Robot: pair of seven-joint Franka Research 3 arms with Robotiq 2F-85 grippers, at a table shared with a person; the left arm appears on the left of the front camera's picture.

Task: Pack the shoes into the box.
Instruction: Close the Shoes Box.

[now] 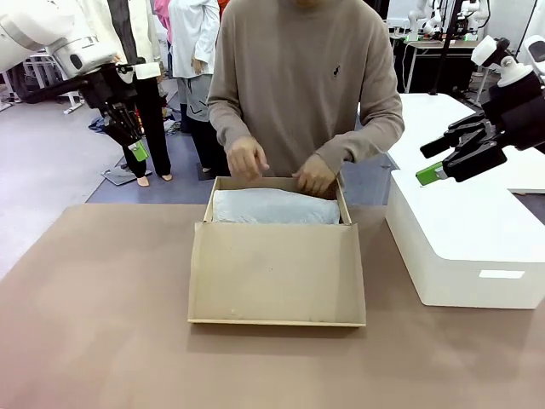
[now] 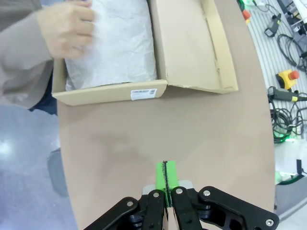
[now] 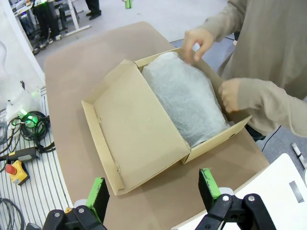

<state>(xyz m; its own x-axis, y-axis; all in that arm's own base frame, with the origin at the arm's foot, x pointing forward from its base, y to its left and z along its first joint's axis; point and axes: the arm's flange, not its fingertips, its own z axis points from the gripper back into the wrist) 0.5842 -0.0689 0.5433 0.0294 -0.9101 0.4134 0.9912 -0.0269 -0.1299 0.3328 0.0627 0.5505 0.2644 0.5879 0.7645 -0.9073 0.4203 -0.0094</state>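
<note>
- The box (image 1: 277, 273) sits mid-frame on the surface (image 1: 94, 324). Its long axis runs left to right, and its flap lid lies open toward the bottom edge. White tissue paper (image 1: 274, 207) covers its tray.
- Left end effector (image 1: 137, 151), upper left: pads pressed together, empty.
- Right end effector (image 1: 426, 164), upper right: spread wide, empty.

Brown table (image 1: 94, 324): tan cardboard box (image 1: 277, 277) at middle, flap lid open, lying flat toward near edge; larger white box (image 1: 464, 243) near, at right.

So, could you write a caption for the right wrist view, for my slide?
Open right gripper facing the open tan shoebox; a person's hands at the white tissue paper inside.
</note>
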